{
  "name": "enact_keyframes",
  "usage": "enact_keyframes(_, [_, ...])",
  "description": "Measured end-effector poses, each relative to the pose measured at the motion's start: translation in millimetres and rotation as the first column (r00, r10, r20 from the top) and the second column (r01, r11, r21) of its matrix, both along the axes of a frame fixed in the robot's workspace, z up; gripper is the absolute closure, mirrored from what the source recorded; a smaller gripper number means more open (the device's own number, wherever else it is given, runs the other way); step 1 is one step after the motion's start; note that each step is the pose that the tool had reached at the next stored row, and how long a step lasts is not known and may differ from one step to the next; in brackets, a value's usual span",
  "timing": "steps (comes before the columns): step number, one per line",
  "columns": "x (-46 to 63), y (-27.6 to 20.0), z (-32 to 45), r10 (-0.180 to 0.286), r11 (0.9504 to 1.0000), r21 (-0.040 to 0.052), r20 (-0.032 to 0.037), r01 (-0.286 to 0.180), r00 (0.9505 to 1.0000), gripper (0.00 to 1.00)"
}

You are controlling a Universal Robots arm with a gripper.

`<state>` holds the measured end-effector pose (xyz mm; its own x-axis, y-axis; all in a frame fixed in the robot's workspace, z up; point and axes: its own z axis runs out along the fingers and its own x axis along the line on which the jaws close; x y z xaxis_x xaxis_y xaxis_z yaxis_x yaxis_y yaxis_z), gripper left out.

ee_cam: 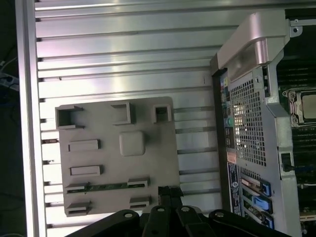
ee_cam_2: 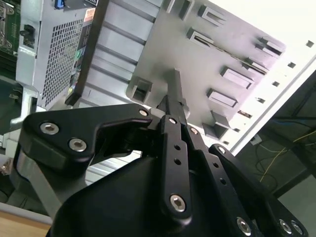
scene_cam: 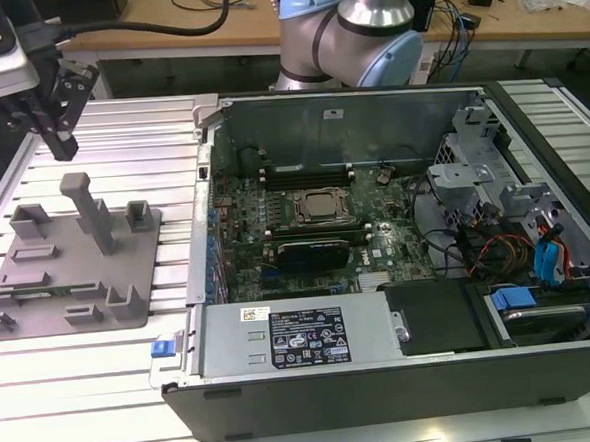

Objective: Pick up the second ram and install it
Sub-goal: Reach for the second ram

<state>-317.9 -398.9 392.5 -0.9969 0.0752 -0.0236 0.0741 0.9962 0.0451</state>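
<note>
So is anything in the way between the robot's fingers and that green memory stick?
Nothing visible. The second ram lies uncovered in its slot on the grey holder plate, and the fingers hang in the air above that plate. The tall post stands off to one side.

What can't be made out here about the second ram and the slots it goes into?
- Second ram: in the first wrist view a thin green edge shows; the grey holder hides the rest.
- Motherboard memory slots, exterior view: too small to tell which are filled.
- Second wrist view: the gripper blocks part of the holder.
</note>
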Motion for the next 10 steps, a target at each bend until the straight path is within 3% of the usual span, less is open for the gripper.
enact_keyframes(10, [-20.7, 0.0, -3.5, 0.0, 1.0, 0.0, 0.0001, 0.0, 1.0, 0.92])
